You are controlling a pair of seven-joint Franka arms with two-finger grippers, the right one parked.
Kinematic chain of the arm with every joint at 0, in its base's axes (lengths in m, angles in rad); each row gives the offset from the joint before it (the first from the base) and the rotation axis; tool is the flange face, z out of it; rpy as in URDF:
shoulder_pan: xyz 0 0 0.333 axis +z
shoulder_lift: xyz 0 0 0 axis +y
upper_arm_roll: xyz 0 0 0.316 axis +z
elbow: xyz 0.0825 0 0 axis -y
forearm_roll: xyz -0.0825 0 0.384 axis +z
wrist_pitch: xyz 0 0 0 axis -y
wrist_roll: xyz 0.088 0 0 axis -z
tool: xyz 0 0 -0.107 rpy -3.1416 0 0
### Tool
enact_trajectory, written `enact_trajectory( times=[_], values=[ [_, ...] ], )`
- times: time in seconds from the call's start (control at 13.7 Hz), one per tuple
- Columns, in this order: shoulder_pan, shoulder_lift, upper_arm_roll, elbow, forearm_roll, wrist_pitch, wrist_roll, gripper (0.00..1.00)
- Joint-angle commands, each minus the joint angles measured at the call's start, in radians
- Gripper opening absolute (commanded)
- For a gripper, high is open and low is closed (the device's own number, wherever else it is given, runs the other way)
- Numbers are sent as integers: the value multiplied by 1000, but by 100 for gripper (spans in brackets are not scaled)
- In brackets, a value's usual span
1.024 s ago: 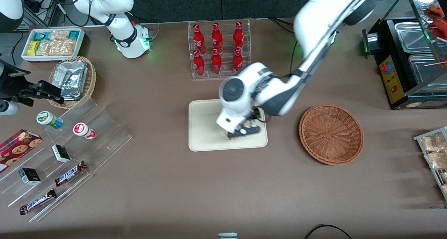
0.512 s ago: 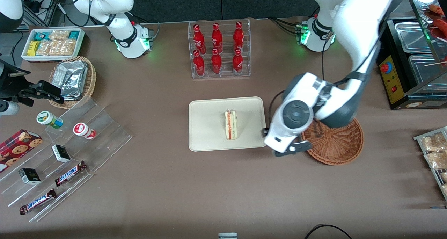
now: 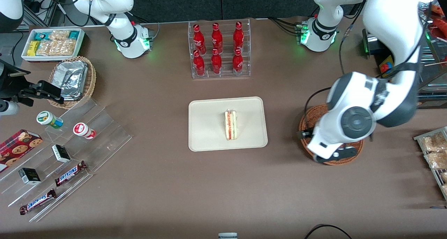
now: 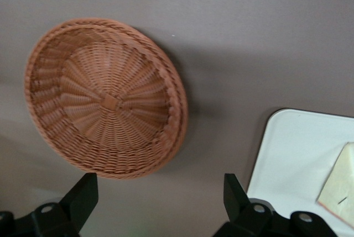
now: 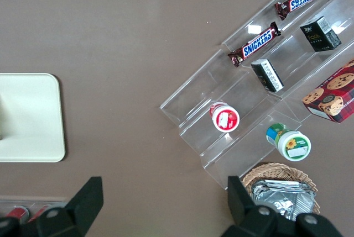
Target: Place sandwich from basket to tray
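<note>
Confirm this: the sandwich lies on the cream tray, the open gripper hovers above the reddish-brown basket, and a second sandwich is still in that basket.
Not quite. The basket holds nothing, as the left wrist view shows right down to its woven bottom. The rest stands: the sandwich lies on the tray, and the gripper is open above the basket.

sandwich: on edge, mid-tray | basket: seemingly empty, beside tray | gripper: spread, over basket
</note>
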Motion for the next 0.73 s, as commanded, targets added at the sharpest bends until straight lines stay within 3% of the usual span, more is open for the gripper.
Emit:
enact_trajectory(
  times=[0.0,0.15,0.29,0.66],
  values=[
    [18,-128,75,-110,-59,-2,128,100],
    [5,-210,176,-170,-128,-4,345,100],
    [-11,-268,236,-202,-148,-40,456,100],
    [-74,-388,289,-256,-149,-120,484,100]
  ],
)
